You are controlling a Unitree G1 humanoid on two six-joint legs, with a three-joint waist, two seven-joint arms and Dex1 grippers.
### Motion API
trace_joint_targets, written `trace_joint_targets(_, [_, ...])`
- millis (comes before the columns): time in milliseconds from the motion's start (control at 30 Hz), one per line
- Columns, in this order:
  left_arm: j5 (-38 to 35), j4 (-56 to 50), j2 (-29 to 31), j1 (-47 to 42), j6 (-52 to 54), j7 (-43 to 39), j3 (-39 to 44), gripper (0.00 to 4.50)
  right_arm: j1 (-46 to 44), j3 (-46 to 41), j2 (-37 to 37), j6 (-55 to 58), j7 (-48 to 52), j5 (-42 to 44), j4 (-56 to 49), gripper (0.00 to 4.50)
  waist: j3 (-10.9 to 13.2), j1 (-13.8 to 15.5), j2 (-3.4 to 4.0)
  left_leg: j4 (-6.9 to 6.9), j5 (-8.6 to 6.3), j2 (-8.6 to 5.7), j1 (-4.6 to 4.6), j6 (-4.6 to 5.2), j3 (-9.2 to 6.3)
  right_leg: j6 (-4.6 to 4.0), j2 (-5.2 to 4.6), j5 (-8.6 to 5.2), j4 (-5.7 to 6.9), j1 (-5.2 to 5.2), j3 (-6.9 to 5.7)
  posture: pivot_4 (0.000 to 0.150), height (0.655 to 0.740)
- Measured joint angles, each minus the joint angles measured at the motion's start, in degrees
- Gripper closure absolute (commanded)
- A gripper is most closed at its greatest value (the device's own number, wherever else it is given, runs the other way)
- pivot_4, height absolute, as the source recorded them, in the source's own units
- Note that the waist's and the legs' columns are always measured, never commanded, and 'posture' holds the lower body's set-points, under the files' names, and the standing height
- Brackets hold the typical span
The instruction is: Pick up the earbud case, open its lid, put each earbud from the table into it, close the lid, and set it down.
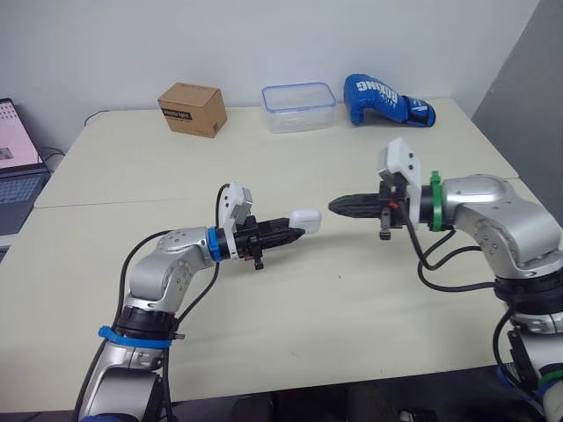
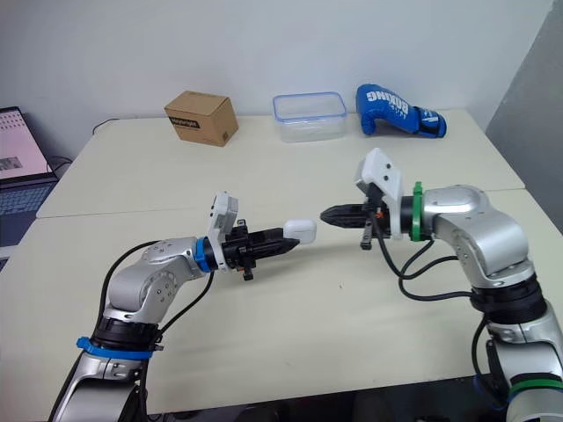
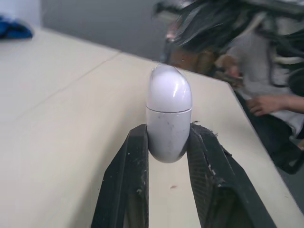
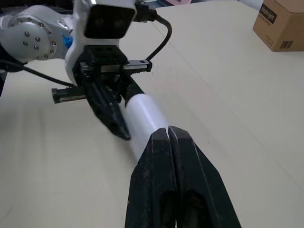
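White glossy pill-shaped earbud case, pinched at its lower half between the black fingers of the left gripper and held above the pale beige table. Pick-up appears done. The lid seam is closed, and only setting down remains. The right gripper, fingers pressed together, points at the case's lid end, just beside it. The earbuds cannot be made out; one dark speck on the table is too small to identify.

Hidden and cropped
My left gripper covers the lower sides of the earbud case; the laptop runs off the left edge.
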Motion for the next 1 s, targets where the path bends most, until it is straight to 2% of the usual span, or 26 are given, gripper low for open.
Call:
trace_joint_targets(167, [0.59, 2.98, -0.66, -2.74, 11.18, 7.52, -0.72, 3.73, 2.78, -0.37, -2.25, -2.18, 1.7, -0.56, 1.82, 4.47, 0.0, -0.05, 0.0, 0.0, 0.0, 0.01, 0.01, 0.0, 0.0, 0.0, 0.0, 0.0, 0.03, 0.0, 0.0, 0.15, 0.7307])
trace_joint_targets(400, [0.4, 10.03, -4.13, -7.81, 20.08, 10.88, -1.17, 3.73, 4.97, 1.14, -2.74, -5.2, 2.25, -4.3, 4.83, 4.47, 0.0, 0.0, -0.01, 0.04, 0.01, -0.01, 0.0, -0.02, 0.01, 0.0, -0.01, 0.0, 0.03, 0.0, 0.0, 0.15, 0.7307])
trace_joint_targets(533, [0.42, 13.52, -5.96, -9.87, 22.67, 12.64, -0.91, 3.73, 6.2, 1.79, -3.25, -6.2, 2.45, -6.09, 5.95, 4.47, 0.01, 0.0, -0.01, 0.02, 0.01, -0.01, 0.0, -0.02, 0.01, 0.0, -0.01, 0.0, 0.01, -0.02, 0.0, 0.15, 0.7307])
trace_joint_targets(1000, [0.9, 18.7, -6.1, -11.29, 24.33, 13.18, -0.82, 3.73, 8.81, 1.85, -3.64, -5.96, 3.14, -6.64, 4.7, 4.47, 0.0, 0.06, -0.01, 0.04, 0.01, -0.01, 0.02, -0.03, 0.03, 0.0, -0.03, 0.0, 0.04, 0.0, 0.02, 0.15, 0.7307])
